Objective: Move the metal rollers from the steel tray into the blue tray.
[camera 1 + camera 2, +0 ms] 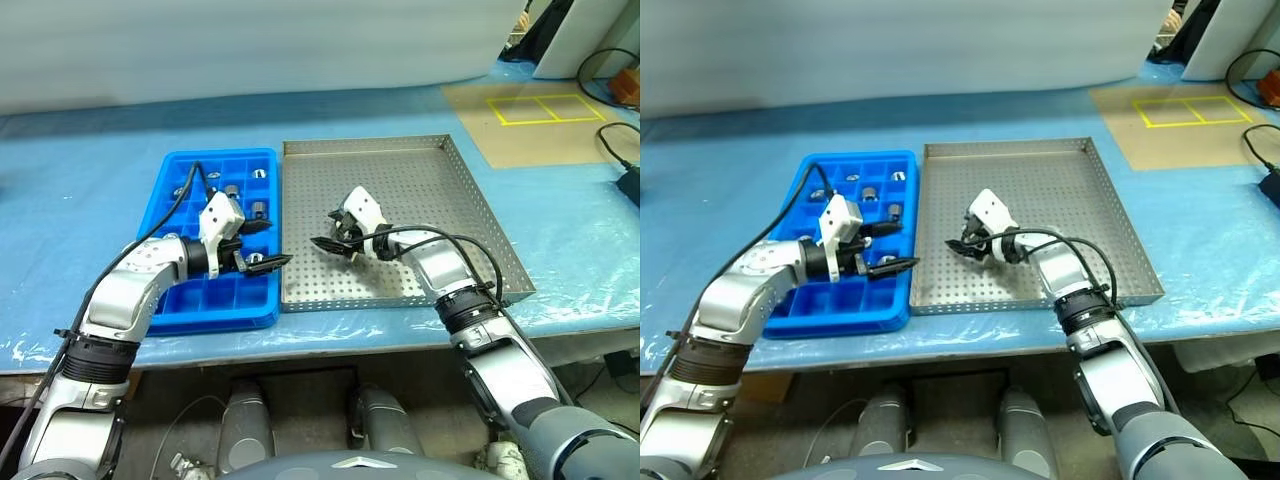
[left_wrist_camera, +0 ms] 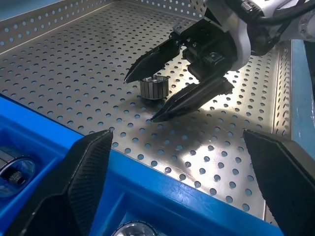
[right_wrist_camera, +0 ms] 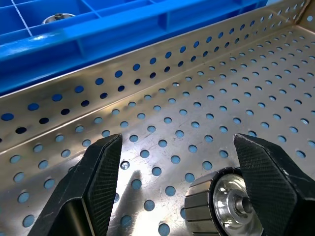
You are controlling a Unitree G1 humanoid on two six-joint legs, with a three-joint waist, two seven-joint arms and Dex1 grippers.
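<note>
The steel tray (image 1: 420,180) lies in the middle of the table, with the blue tray (image 1: 215,155) against its left side. One metal roller (image 2: 154,87) stands on the perforated floor near the tray's left part. My right gripper (image 1: 322,228) is open, low over the floor, its fingers on either side of that roller (image 3: 224,206) without touching it. My left gripper (image 1: 268,245) is open and holds nothing, hovering over the blue tray's right edge and pointing toward the steel tray. Several rollers (image 1: 258,173) sit in the blue tray's far compartments.
A tan board (image 1: 540,110) marked with yellow tape squares lies at the back right, with black cables (image 1: 615,140) beside it. Blue sheeting covers the table. The table's front edge runs just in front of both trays.
</note>
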